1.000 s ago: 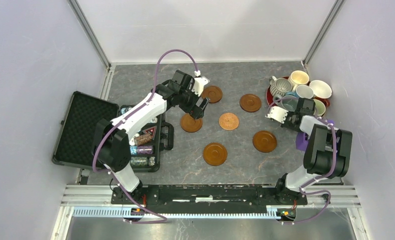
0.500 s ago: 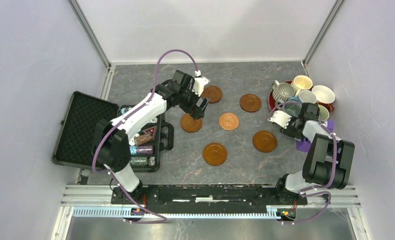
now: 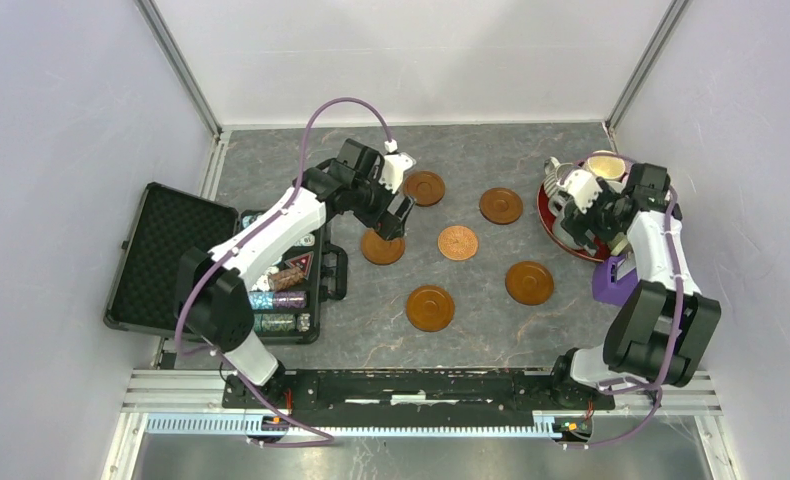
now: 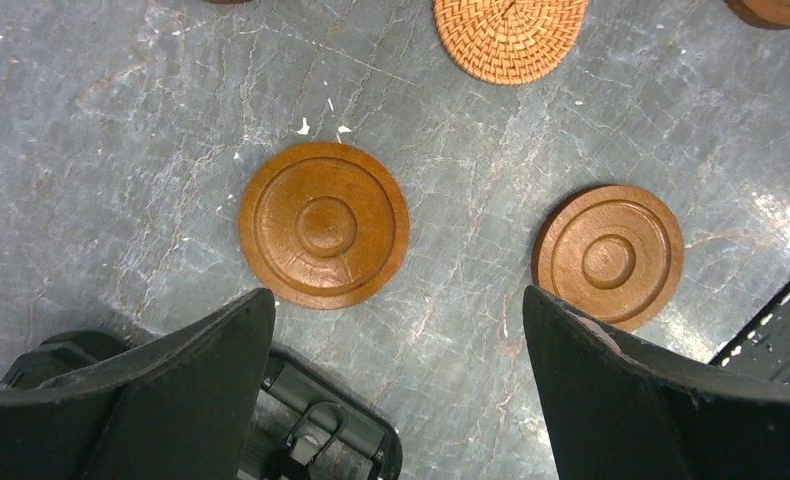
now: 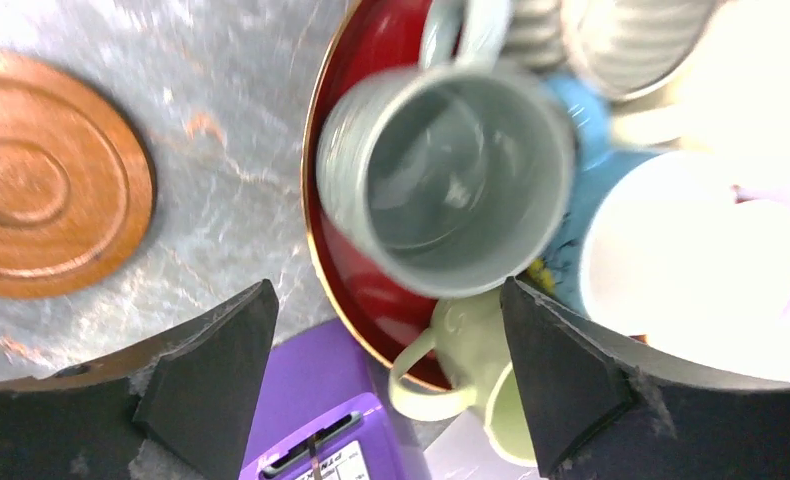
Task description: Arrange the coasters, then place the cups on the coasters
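Six coasters lie spread on the grey table: dark brown ones and a woven copper-orange one. My left gripper hovers open beside the coaster, with nothing between its fingers. The cups crowd a dark red tray at the far right. My right gripper hangs open above them, empty. In the right wrist view a grey-blue cup sits ahead of the jaws and a pale green cup lies between them. A cream-yellow cup shows behind the arm.
An open black case with poker chips lies at the left, its latch edge just under my left fingers. A purple box sits by the tray's near edge. Enclosure walls stand close on the right.
My right gripper went from shut to open and swung from the tray's near side to above the cups. The left arm barely moved.
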